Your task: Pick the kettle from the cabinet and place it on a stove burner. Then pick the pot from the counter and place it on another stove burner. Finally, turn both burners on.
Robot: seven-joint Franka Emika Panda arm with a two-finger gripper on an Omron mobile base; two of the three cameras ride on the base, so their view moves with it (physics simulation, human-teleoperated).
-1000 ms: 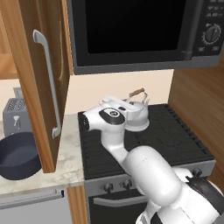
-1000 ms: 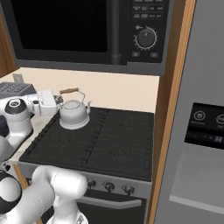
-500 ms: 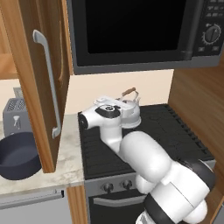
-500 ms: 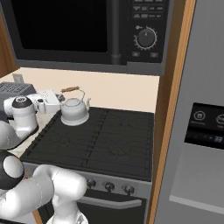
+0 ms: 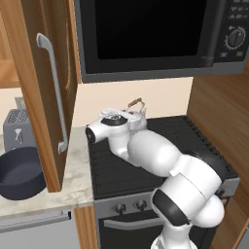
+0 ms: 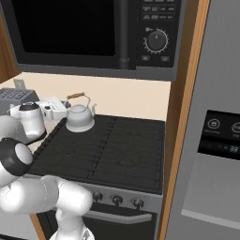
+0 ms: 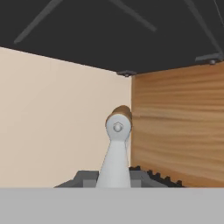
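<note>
Small silver-white metal kettle [image 6: 79, 117] on the back-left burner of the black gas range [image 6: 117, 150]

The grates right of and in front of the kettle lie bare; the open light-brown wood-grain cabinet door [image 5: 46, 87] overhangs the pale beige marble countertop [image 5: 73, 180] beside the wide dark navy pot [image 5: 19, 172]. The white arm folds low over the range's left edge, jaws at the kettle's handle
</note>
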